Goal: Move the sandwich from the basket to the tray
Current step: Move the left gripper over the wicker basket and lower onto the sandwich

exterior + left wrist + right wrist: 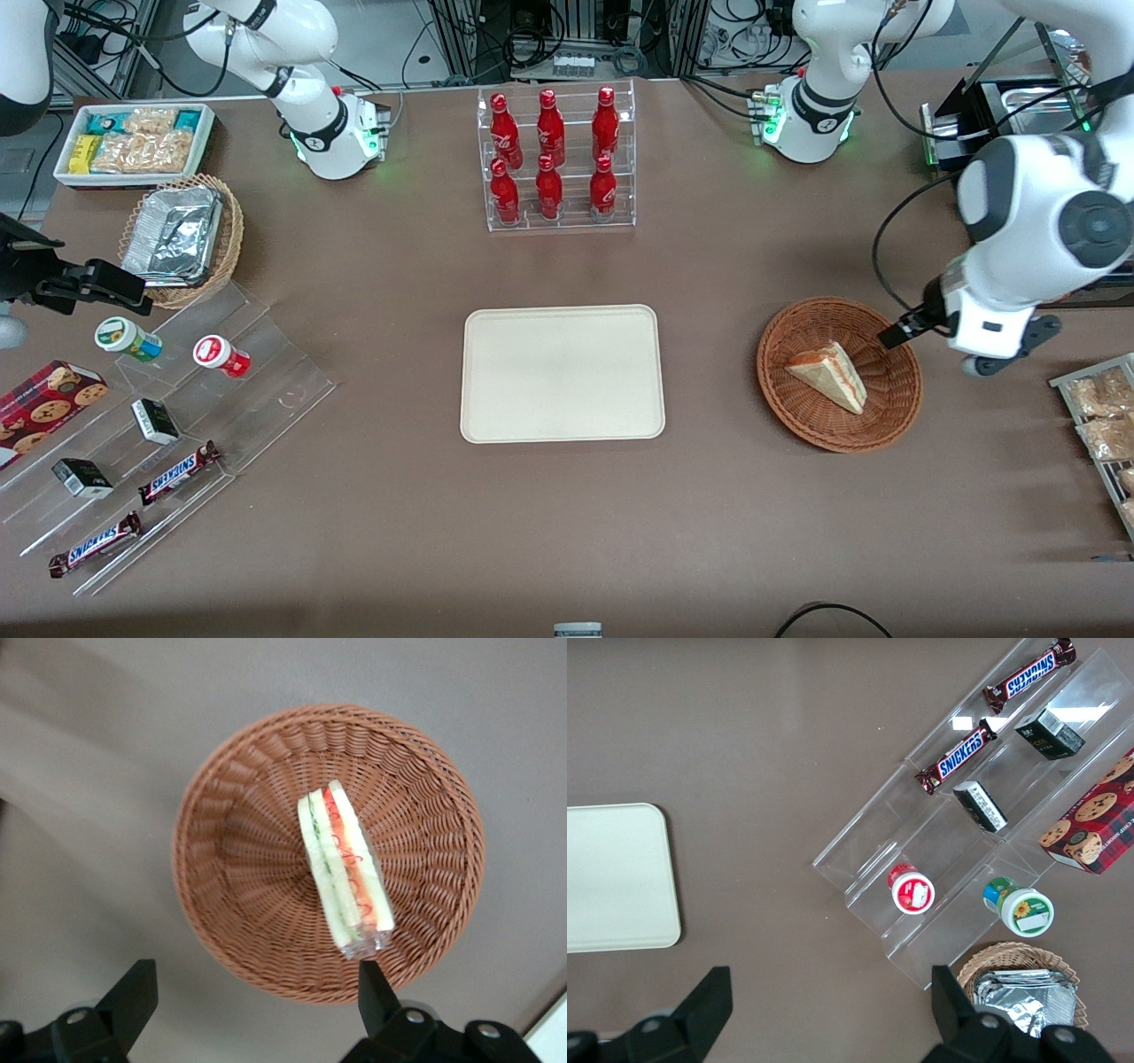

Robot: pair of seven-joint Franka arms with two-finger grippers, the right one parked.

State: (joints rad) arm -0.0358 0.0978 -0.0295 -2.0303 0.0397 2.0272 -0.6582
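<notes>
The sandwich (828,374) (344,864), a pale wedge with red and green filling along its cut edge, lies in the round reddish-brown wicker basket (780,390) (230,859). My left gripper (893,337) (255,992) hovers above the basket's rim, on the side toward the working arm's end of the table. Its black fingers (133,992) stand wide open with nothing between them, clear of the sandwich. The cream-white tray (562,372) (616,877) lies flat and bare at the table's middle, beside the basket.
A clear rack of red bottles (556,159) stands farther from the camera than the tray. Toward the parked arm's end are a stepped acrylic shelf with snacks (168,416), a tan basket with foil (182,237) and a white snack bin (135,142). A rack of packets (1103,425) sits by the basket.
</notes>
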